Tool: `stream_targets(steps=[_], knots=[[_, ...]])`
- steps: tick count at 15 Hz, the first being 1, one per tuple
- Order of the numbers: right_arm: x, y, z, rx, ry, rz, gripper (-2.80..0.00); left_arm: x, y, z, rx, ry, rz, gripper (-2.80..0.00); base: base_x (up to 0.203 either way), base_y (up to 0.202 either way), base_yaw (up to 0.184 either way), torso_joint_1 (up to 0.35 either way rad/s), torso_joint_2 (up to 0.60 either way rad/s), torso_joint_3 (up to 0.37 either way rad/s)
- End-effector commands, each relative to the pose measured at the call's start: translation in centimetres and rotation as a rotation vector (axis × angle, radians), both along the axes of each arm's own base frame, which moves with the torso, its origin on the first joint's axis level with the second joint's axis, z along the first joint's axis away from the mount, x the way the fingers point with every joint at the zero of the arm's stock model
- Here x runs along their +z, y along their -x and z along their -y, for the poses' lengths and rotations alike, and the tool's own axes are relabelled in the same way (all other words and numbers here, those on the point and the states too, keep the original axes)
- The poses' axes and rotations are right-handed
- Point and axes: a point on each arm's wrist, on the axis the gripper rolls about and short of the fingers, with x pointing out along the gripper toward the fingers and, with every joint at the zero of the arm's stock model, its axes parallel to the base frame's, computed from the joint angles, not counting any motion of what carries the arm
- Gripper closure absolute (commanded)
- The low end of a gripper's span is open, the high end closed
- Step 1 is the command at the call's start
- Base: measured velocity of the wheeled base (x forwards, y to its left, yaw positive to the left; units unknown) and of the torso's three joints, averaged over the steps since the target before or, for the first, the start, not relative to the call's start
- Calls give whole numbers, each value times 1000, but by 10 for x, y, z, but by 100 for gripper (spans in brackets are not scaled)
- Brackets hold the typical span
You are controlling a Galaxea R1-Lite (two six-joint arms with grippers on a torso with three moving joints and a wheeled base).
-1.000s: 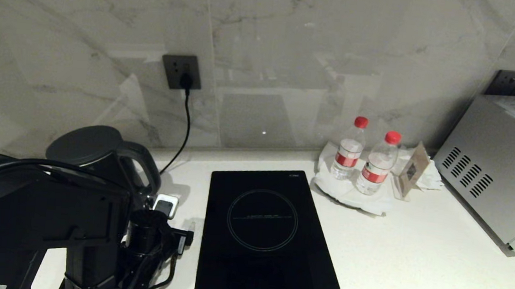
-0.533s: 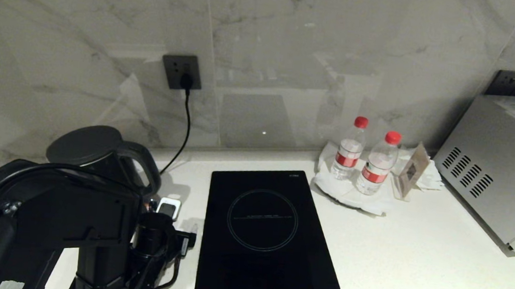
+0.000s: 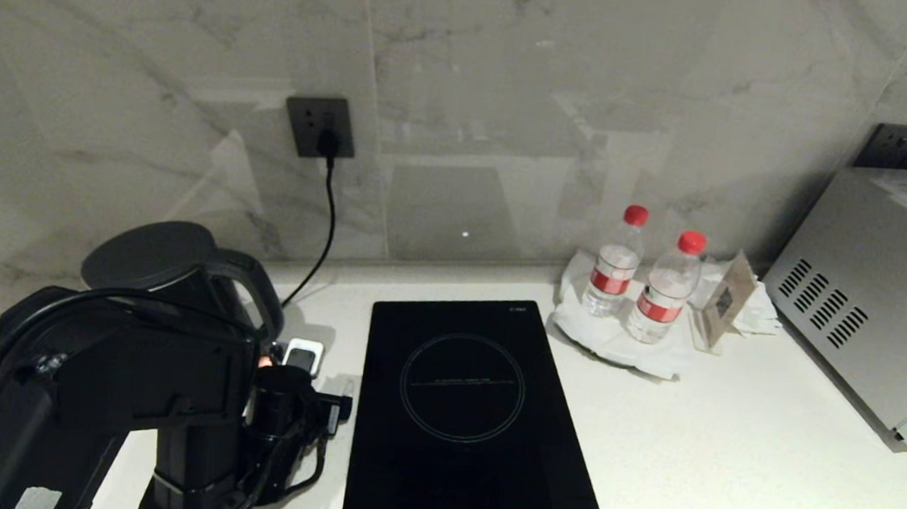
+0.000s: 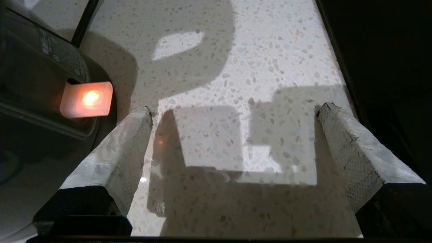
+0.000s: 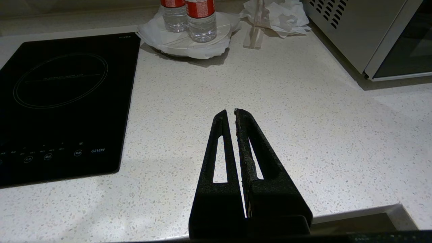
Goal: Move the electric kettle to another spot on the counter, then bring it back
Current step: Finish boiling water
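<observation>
The electric kettle (image 3: 177, 273) stood at the left end of the counter (image 3: 729, 454), close to the marble wall, its loop handle turned toward the induction hob (image 3: 461, 417). Its switch (image 4: 87, 99) glowed orange at the foot of the body in the left wrist view. A black cord (image 3: 325, 220) ran from the wall socket (image 3: 319, 126) down behind the kettle.

The left arm (image 3: 119, 390) stood in front of the kettle and hid most of its lower body in the head view. The left gripper (image 4: 233, 113) hung low over the speckled worktop with its 2 padded fingers (image 4: 351, 152) spread wide and nothing between them; one finger lay just beside the kettle's base, the other near the hob's edge. Whether that finger touched the kettle could not be told.

The right gripper (image 5: 229, 113) sat above the front edge of the counter, right of the hob, its 2 black fingers pressed together and empty.

Beyond the hob, 2 water bottles (image 3: 641, 281) with red caps stood on a white plate (image 3: 601, 339), next to a small card stand (image 3: 726, 308) and a silver microwave (image 3: 878, 312).
</observation>
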Motion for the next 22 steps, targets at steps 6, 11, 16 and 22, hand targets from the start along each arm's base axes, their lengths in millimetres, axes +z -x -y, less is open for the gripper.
stream_targets(steps=[6,11,16,22], knots=[[0,0,0,0,0,0,0,-2,-8,-11,26,4,9,-280,0,0,0,0,0,0],[0,0,0,0,0,0,0,3,-10,-12,32,9,24,-280,0,0,0,0,0,0],[0,0,0,0,0,0,0,6,-9,-12,30,12,31,-280,0,0,0,0,0,0],[0,0,0,0,0,0,0,10,-8,-12,29,17,38,-280,0,0,0,0,0,0]])
